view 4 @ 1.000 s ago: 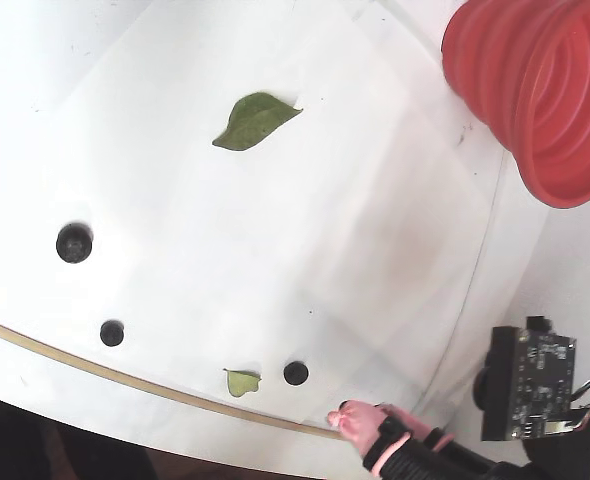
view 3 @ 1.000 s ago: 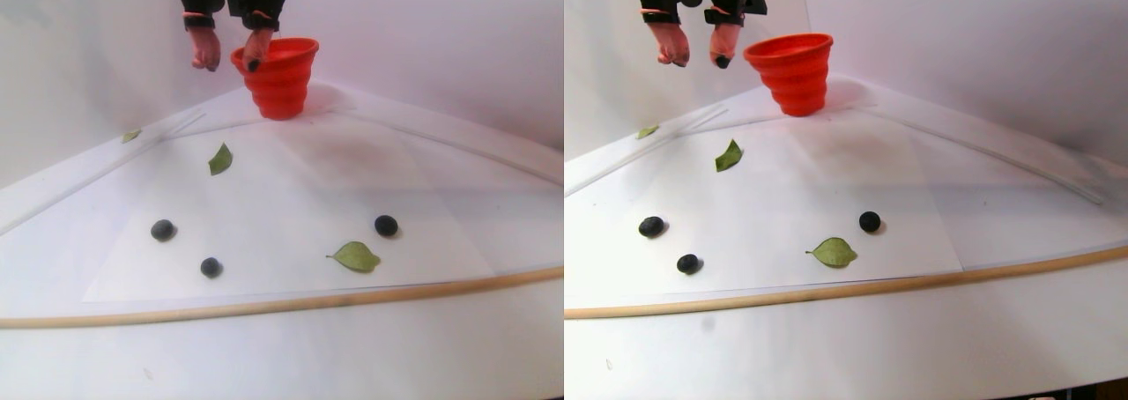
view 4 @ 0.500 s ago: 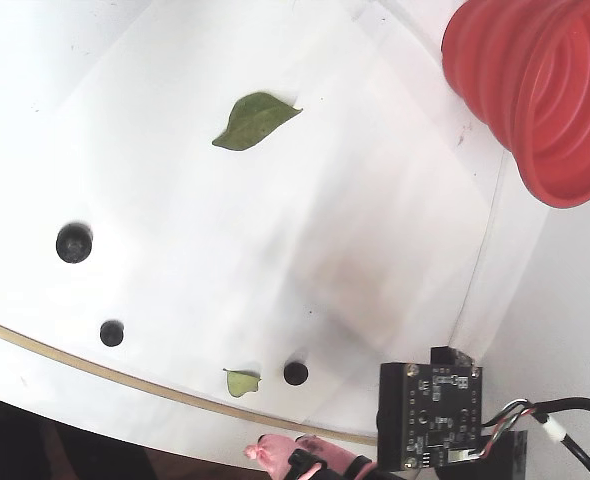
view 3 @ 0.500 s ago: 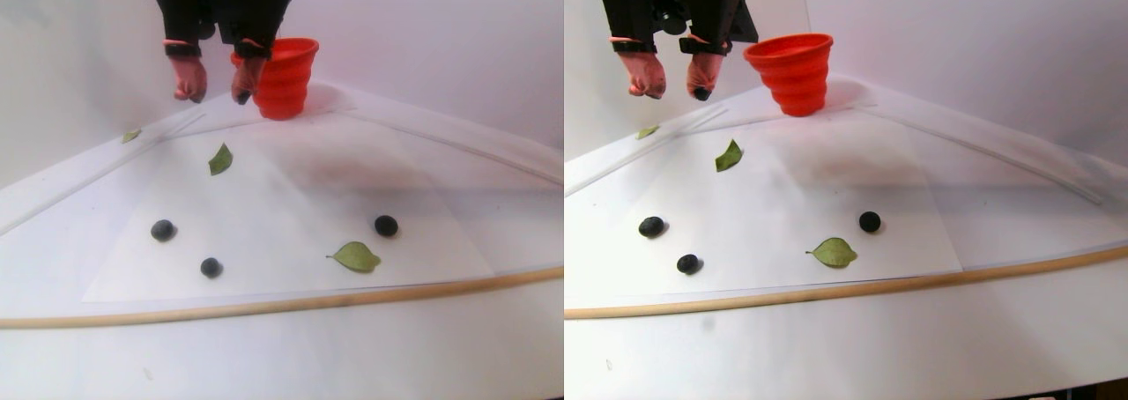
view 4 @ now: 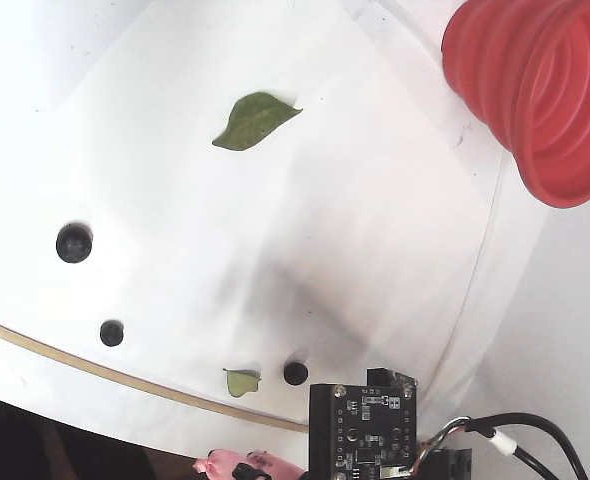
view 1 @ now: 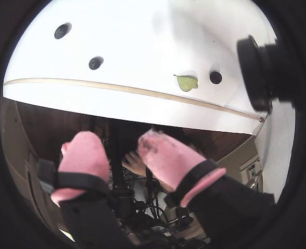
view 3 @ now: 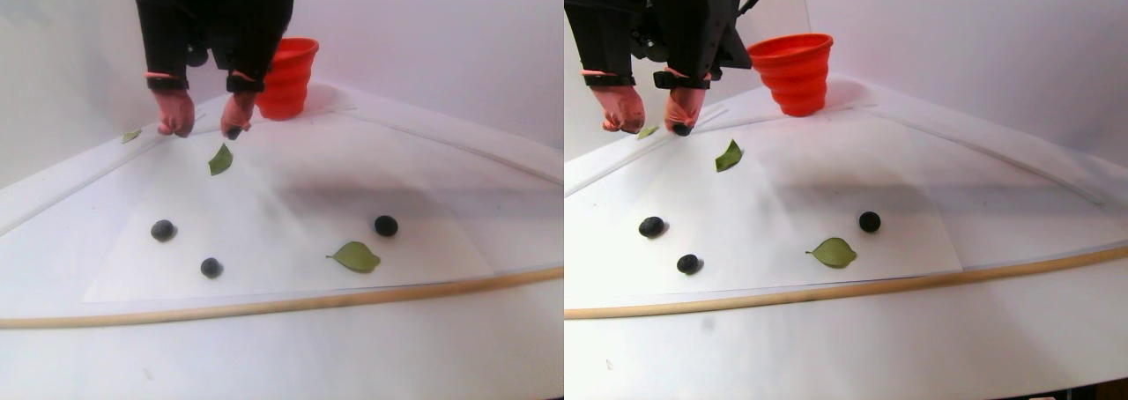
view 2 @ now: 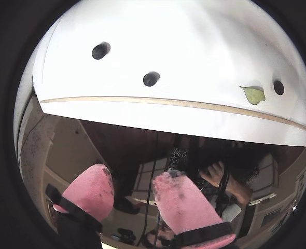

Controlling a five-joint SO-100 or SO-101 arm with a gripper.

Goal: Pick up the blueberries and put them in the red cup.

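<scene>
The red cup (view 3: 287, 76) stands at the back of the table in the stereo pair view and at the top right in the fixed view (view 4: 535, 90). Three blueberries lie on the white sheet: one at the left (view 3: 162, 230), one nearer the front (view 3: 211, 267), one at the right (view 3: 386, 225). Both wrist views show them too (view 1: 95, 63) (view 2: 151, 79). My gripper (view 3: 204, 129) hangs open, left of the cup and just above the table's back. Its pink fingertips (view 2: 179, 197) are stained dark, with nothing between them (view 1: 119, 142).
Green leaves lie on the sheet: one below the gripper (view 3: 220, 159), one at the front right (view 3: 356, 256), and a small one at the far left (view 3: 130, 137). A wooden strip (view 3: 282, 303) runs along the table's front edge. A circuit board (view 4: 363, 430) rides on the arm.
The gripper has moved away from the cup's rim, down and to the left in the stereo pair view, and has stayed open. The berries and leaves have not moved.
</scene>
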